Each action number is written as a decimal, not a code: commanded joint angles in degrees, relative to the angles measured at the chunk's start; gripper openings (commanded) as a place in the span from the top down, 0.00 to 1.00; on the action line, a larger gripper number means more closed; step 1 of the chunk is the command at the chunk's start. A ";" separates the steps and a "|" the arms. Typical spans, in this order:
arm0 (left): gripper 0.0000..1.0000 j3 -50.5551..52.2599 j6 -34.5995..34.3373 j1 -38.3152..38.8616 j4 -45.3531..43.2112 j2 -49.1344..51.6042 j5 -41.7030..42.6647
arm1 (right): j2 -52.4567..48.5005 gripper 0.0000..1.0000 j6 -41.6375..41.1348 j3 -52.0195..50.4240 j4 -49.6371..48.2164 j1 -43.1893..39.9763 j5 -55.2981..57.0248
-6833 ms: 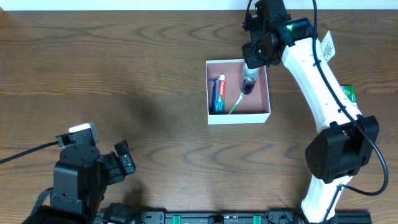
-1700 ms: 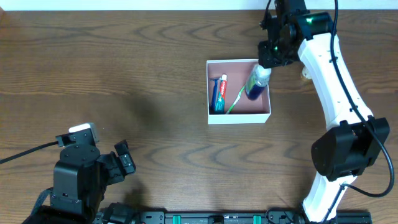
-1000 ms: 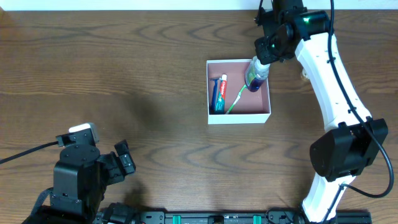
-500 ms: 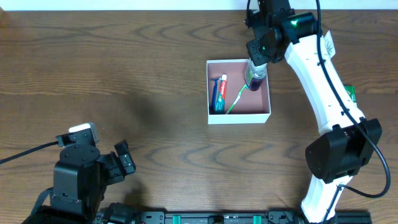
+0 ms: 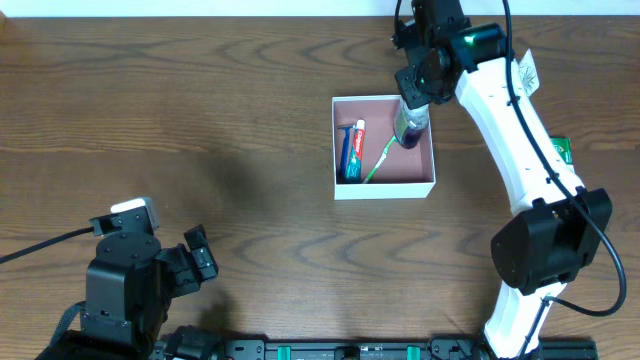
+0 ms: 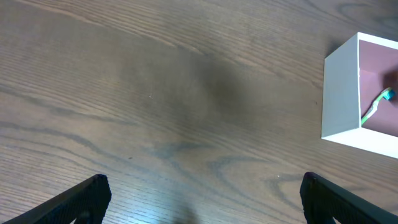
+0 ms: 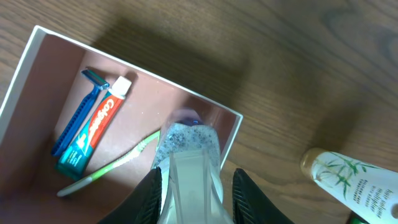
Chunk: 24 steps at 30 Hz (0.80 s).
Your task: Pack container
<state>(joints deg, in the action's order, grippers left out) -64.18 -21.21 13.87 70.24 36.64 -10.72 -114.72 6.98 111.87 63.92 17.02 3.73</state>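
Container [image 5: 385, 189] sits on the table [image 5: 200, 120] in the overhead view, and we see a razor [image 5: 345, 150], toothpaste [image 5: 354, 150] and toothbrush [image 5: 378, 162] lying inside it. Our right claw [image 5: 412, 100] hangs over its far right corner, pinching a clear bottle [image 5: 408, 130]. Our left claw [image 5: 200, 262] is well apart from it.

From the left wrist, we see that claw spread wide, with the white wall beyond it to the right.

From the right wrist, our fingers [image 7: 149, 193] grip the bottle above the pink floor. A bamboo-printed bottle [image 7: 348, 177] lies just outside.
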 commanded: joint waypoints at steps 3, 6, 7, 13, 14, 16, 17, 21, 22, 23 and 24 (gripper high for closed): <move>0.02 0.02 -0.52 -0.35 0.04 0.00 -0.44 | 1.07 0.75 0.87 -3.08 -2.21 0.92 0.83; 0.02 0.02 -0.52 -0.35 0.04 0.00 -0.44 | 1.07 0.75 0.85 -4.42 -3.48 0.92 0.81; 0.02 0.02 -0.52 -0.35 0.04 0.00 -0.44 | 1.07 0.75 0.87 -4.90 -4.00 0.92 0.81; 0.02 0.02 -0.52 -0.35 0.04 0.00 -0.44 | 1.01 0.74 1.07 -7.04 -5.84 0.92 0.79; 0.02 0.02 -0.52 -0.35 0.04 0.00 -0.44 | 0.96 0.74 1.05 -7.26 -5.99 0.92 0.76; 0.02 0.02 -0.52 -0.35 0.04 0.00 -0.44 | 0.90 0.74 1.05 -7.89 -6.32 1.01 0.76; 0.02 0.02 -0.52 -0.35 0.07 0.00 -0.44 | 0.85 0.74 1.03 -8.11 -6.45 1.05 0.74; 0.02 0.02 -0.52 -0.35 0.04 0.00 -0.44 | 0.76 0.74 1.03 -8.87 -6.84 1.31 -1.07; 0.02 0.02 -0.52 -0.35 0.04 0.00 -0.44 | 0.76 0.74 1.03 -8.90 -6.95 1.44 -1.88; 0.02 0.02 -0.52 -0.35 0.04 0.00 -0.44 | 0.76 0.74 1.03 -8.90 -7.04 1.62 -2.51; 0.02 0.02 -0.52 -0.35 0.04 0.00 -0.44 | 0.76 0.74 1.03 -8.90 -7.28 1.86 -3.15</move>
<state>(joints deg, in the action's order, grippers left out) -64.18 -21.21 13.87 70.26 36.64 -10.72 -114.48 7.35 104.22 56.71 17.04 4.16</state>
